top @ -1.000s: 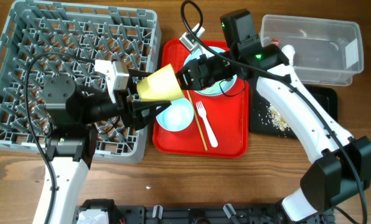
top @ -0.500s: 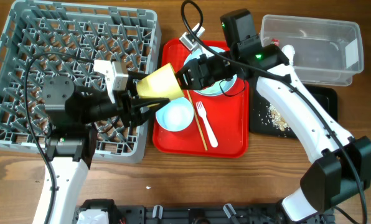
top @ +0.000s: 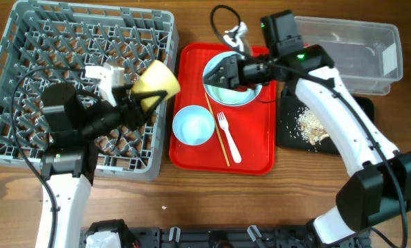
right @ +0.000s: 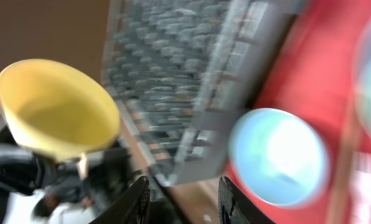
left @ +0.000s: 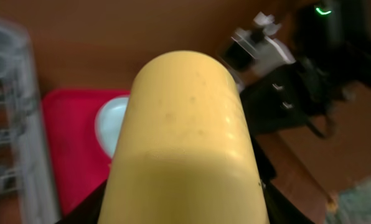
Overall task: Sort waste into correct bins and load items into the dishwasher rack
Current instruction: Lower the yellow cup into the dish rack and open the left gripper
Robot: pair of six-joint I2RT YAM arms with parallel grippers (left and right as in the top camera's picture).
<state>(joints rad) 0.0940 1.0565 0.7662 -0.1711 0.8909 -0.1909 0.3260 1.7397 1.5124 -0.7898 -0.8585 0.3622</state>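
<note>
My left gripper (top: 145, 98) is clenched on the smooth, tapered yellow cup (top: 156, 80), tilted, with the grey pegged dishwasher rack (top: 26, 41) beneath it. My right gripper (top: 216, 74) is released and empty above a glossy mint bowl (top: 245, 96), part-hidden under it. Both wrist views are blurred, and the cup hides my left fingers.

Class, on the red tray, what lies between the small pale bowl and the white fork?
The wooden chopsticks lie between the bowl and the fork, flat on the red tray; the overhead view shows it.
</note>
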